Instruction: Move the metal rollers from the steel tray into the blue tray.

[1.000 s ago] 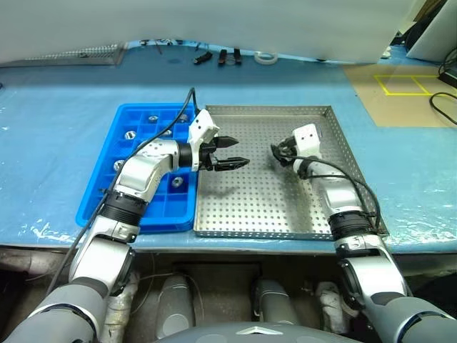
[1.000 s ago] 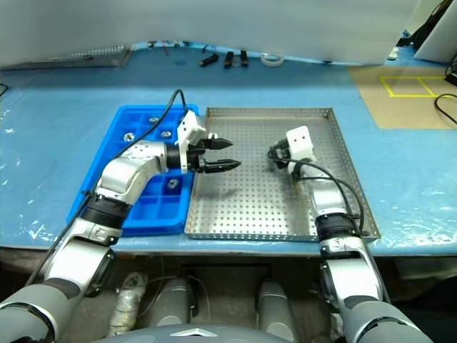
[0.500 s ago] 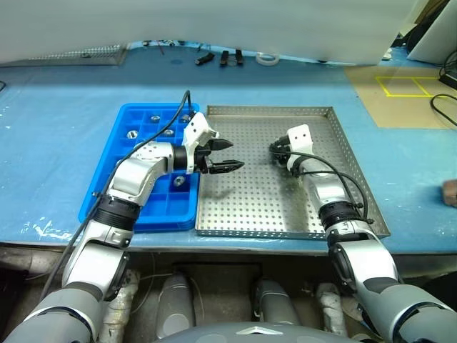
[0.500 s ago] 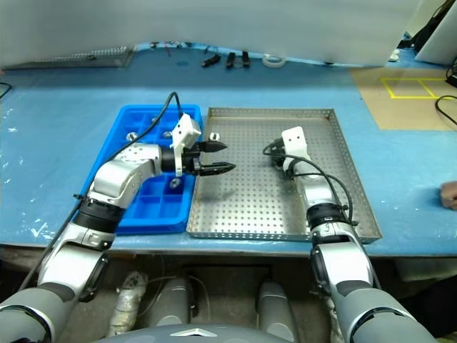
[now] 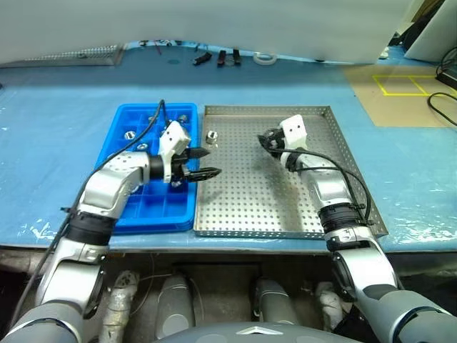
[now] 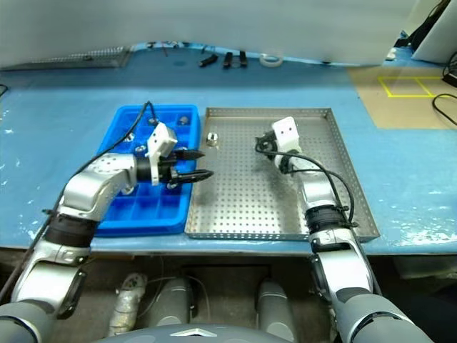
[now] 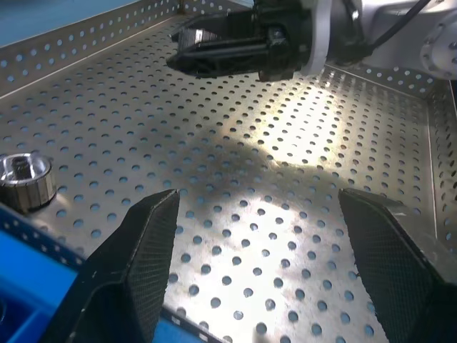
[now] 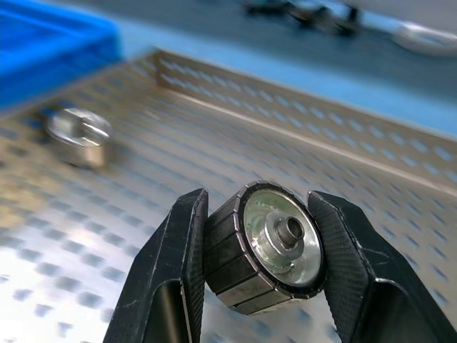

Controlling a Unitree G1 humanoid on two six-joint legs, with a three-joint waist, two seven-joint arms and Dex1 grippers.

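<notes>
A roller (image 8: 268,246) was seen pinched between the two black fingers of the right gripper (image 5: 269,141), held clear above the perforated floor of the steel tray (image 5: 314,214), with its hollow end face turned back toward the wrist camera and its short axis lying roughly along the fingers. The left gripper (image 5: 203,163) was found with its fingers spread and nothing between them, hovering over the seam where the steel tray meets the blue tray (image 5: 125,214).

One more roller (image 5: 211,136) was left standing on end in the steel tray, close to the rim at about 11 o'clock of that tray; from the left gripper it lay at roughly 1 o'clock and near, from the right gripper at about 9 o'clock and further off. Several rollers (image 5: 129,133) were already seated in the far compartments of the blue tray.

The relation that mattered was judged to be this: the blue tray lay at 9 o'clock from the held roller, across the steel tray, with the left arm between. The carry was judged to need passage over or past that arm, while the loose roller was judged better placed for the left gripper
</notes>
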